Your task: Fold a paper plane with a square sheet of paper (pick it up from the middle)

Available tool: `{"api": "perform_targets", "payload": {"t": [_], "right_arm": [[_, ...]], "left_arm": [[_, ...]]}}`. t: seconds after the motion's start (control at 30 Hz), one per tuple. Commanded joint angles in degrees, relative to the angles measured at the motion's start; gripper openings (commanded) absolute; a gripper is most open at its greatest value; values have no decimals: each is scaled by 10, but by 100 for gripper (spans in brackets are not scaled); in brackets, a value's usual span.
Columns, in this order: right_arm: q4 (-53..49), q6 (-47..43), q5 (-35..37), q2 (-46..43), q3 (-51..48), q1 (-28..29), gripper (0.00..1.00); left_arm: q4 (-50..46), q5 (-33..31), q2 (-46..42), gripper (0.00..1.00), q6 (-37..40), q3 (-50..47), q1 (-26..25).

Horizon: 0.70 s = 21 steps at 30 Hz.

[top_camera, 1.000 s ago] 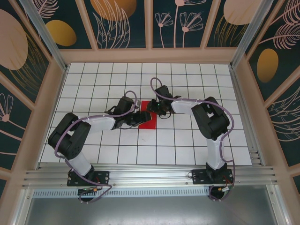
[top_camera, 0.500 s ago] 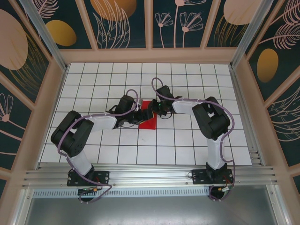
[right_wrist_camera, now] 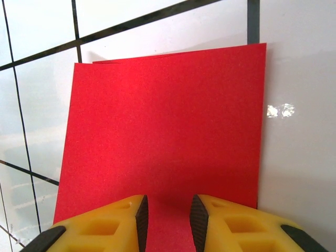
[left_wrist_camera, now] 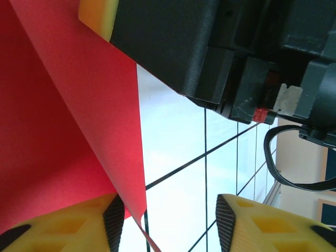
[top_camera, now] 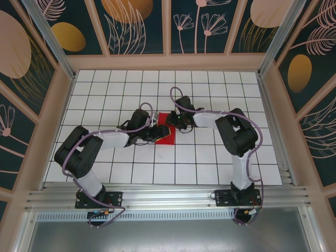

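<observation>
Currently your square sheet of paper lies near the middle of the white gridded tabletop, between the two arms, whose wrists meet over it. It is already folded: the right wrist camera shows a second red layer peeking out along the far edge, slightly off from the top one.

Your left fingers stand well apart with bare tile between them. They grip nothing. A raised corner of the red paper comes down right beside the inner pad of the finger on that view's left, and the other finger is clear of the paper. At the top of that view, the black body of the other arm's wrist hangs close over the sheet, one yellow fingertip against the red.

Your right fingers are parted by only a narrow gap and sit over the near edge of the sheet, with red paper showing in the gap. They do not appear to be clamped on it. From there the paper lies flat, reaching away across the tiles.
</observation>
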Motion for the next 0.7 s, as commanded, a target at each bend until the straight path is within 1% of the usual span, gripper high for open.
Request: {"api": "perform_targets", "payload": {"t": [0.0,0.13,0.33,0.4,0.5,0.67], "right_arm": [[-75,-5,33,38,-36,-6,32],[-75,-5,33,39,-36,-6,32],[-75,-7,30,40,-35,-6,32],[-74,-7,27,39,-35,-7,32],[-67,-9,12,38,-38,-11,32],[-49,-11,-28,29,-47,-23,32]], "left_arm": [[29,14,-7,48,-10,1,-2],[42,19,2,47,-14,12,-3],[47,14,6,51,-9,27,-3],[55,13,28,53,-10,29,-3],[65,11,38,56,-11,32,-3],[72,-1,48,58,-7,33,-3]]}}
